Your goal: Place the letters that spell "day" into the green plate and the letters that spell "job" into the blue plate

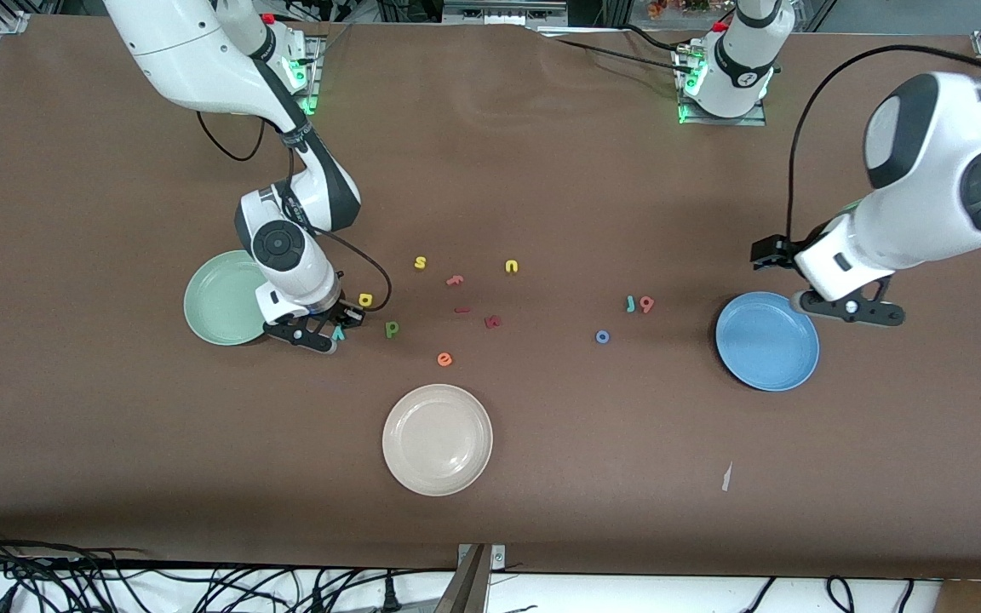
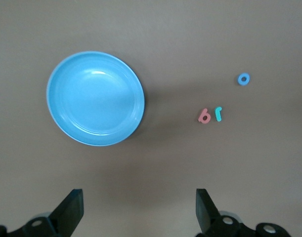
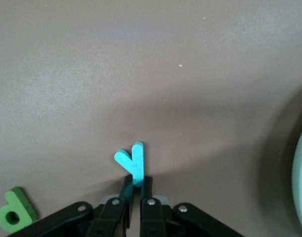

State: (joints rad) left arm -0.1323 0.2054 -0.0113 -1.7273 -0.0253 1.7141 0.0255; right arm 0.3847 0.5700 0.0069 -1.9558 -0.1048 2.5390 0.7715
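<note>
My right gripper is shut on the stem of the teal "y", low at the table beside the green plate; in the front view that gripper shows with the teal "y" at its tips. The dark green "d" and the yellow "a" lie close by. The teal "j", pinkish-red "b" and blue "o" lie toward the blue plate. My left gripper hangs open over the table beside the blue plate, with nothing between its fingers.
A cream-white plate sits nearer the front camera. Loose letters lie mid-table: a yellow "s", a yellow "u", a salmon "f", two dark red letters and an orange "e". A scrap of paper lies near the front edge.
</note>
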